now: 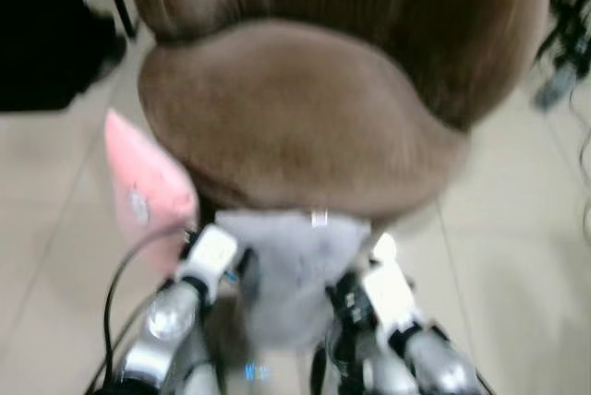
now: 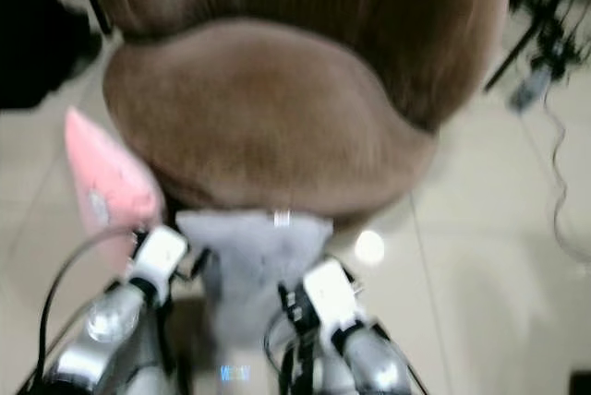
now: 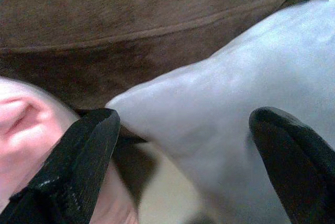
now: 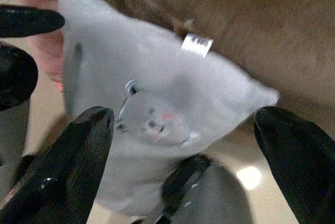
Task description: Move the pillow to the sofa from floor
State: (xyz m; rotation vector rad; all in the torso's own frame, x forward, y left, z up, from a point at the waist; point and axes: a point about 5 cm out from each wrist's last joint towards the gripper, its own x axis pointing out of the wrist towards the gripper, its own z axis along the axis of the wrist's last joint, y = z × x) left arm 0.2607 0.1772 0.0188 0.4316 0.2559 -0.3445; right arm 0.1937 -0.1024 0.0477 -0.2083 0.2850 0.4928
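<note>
A grey pillow [image 1: 294,275] with a small bear face [image 4: 153,121] and a white tag [image 4: 197,44] sits upright between my two arms, its top edge against the front of the brown sofa [image 1: 305,118]. My left gripper [image 3: 183,130] is open, one finger [image 3: 78,161] beside the pillow's corner and the other over its face. My right gripper [image 4: 183,130] is open too, spread wide in front of the bear side. In the eye views the left gripper [image 1: 238,268] and right gripper [image 1: 347,295] flank the pillow closely.
A pink pillow [image 1: 148,187] leans against the sofa's left front, right beside my left gripper. Light tiled floor [image 1: 517,257] lies around. Dark objects [image 1: 46,35] stand at the far left, and cables [image 2: 554,173] lie at the far right.
</note>
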